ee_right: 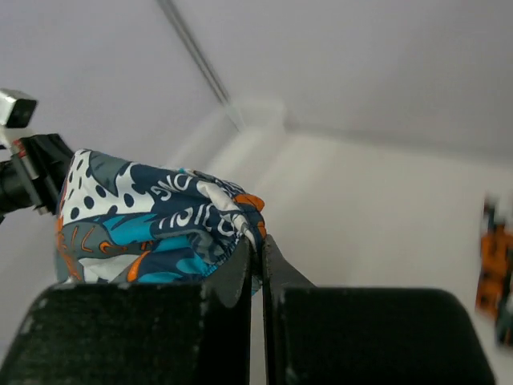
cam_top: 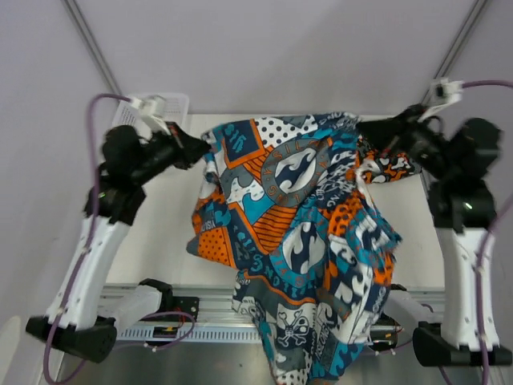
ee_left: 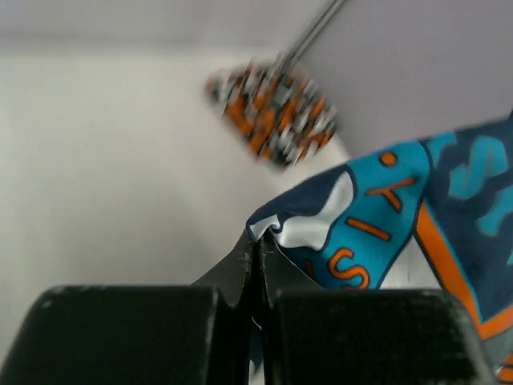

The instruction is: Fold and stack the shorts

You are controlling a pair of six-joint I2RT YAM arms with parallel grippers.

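Observation:
The blue-teal, orange and white cartoon-print shorts (cam_top: 300, 233) hang spread between my two grippers above the table, their lower part drooping over the near edge. My left gripper (cam_top: 202, 149) is shut on the shorts' left corner (ee_left: 313, 220). My right gripper (cam_top: 369, 136) is shut on the bunched right corner (ee_right: 160, 220). The camouflage-print shorts (ee_left: 276, 112) lie on the table at the far side in the left wrist view, blurred; a strip of them shows at the right edge of the right wrist view (ee_right: 495, 269). In the top view they are partly hidden behind the hanging cloth.
The white mesh basket (cam_top: 172, 108) stands at the back left, partly behind my left arm. The white table (cam_top: 164, 233) runs to a metal rail (cam_top: 204, 309) at the near edge. Grey walls enclose the workspace.

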